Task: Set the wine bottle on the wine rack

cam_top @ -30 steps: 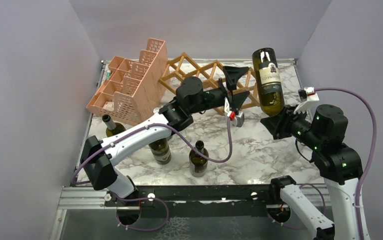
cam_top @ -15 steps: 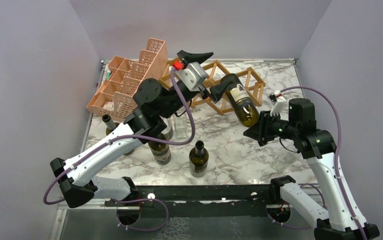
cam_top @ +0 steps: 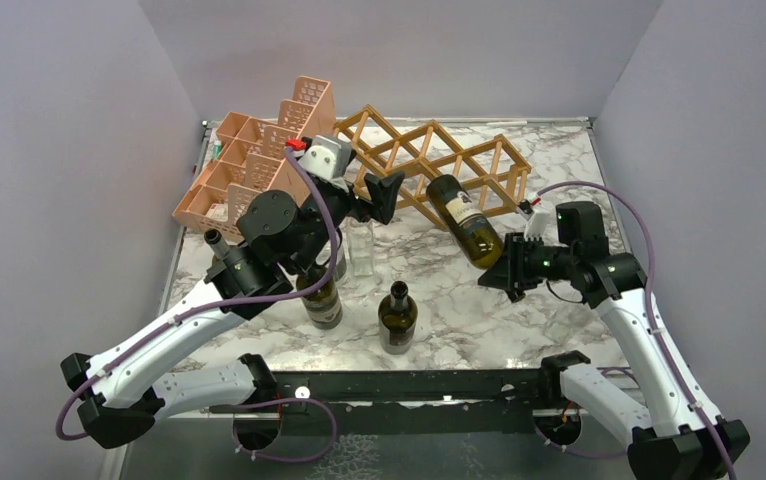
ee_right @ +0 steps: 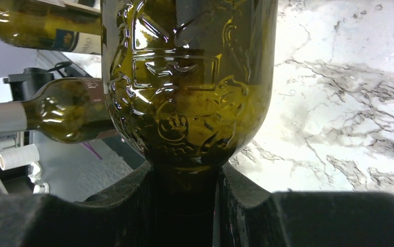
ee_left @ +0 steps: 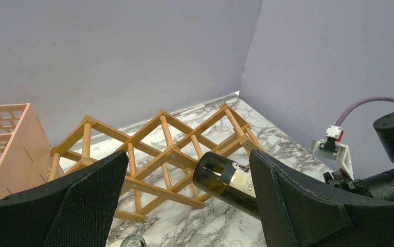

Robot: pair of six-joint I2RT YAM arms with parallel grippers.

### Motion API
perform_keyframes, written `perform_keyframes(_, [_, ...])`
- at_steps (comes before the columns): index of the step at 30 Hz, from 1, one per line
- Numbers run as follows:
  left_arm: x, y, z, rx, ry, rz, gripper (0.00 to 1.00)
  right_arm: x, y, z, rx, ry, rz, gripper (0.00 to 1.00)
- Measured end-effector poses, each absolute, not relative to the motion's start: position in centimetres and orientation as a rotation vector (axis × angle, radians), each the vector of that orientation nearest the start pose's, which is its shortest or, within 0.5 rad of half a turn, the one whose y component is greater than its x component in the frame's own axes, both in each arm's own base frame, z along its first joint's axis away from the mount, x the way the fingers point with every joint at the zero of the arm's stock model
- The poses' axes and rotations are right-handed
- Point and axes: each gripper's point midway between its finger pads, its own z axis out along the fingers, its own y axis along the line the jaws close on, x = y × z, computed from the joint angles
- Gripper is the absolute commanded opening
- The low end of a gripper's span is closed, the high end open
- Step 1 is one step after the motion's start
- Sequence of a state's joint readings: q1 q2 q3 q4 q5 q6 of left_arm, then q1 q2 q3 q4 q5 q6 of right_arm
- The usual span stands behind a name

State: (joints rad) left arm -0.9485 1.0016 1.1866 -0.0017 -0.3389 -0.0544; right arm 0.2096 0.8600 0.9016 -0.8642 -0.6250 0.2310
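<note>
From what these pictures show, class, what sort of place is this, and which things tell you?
Probably a robot test booth, not a home: plain lilac walls box in a marble-patterned table, a left arm and right arm are bolted at its near edge, and a wine rack sits there.

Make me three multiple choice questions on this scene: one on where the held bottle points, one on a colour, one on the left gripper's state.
1. The base of the wine bottle in the right gripper points toward: A the wooden rack; B the arm bases; C the ceiling.
2. The plastic organizer is: A green; B pink; C blue.
3. The left gripper is: A shut on a bottle; B out of view; C open and empty.
Answers: 1 A, the base lies close by the rack's slats; 2 B, its perforated walls show pink; 3 C, its fingers stand wide apart and grip nothing.
</note>
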Motion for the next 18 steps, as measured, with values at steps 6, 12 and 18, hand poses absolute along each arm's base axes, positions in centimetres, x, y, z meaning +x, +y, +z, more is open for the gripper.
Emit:
perform_keyframes(6, [25.4, -24.7, 43.9, 0.319, 1.402, -0.566, 0.95, 18.5, 14.1, 18.9, -0.228, 2.427, 0.858, 0.01])
perform_keyframes(12, [25.8, -24.9, 42.5, 0.336, 1.442, -0.531, 0.96, 19.9, 12.5, 17.9, -0.130, 2.455, 0.719, 0.01])
perform_keyframes(18, [26.2, -24.9, 41.7, 0.349, 1.459, -0.497, 0.97, 20.8, 12.3, 17.3, -0.090, 2.471, 0.686, 0.01])
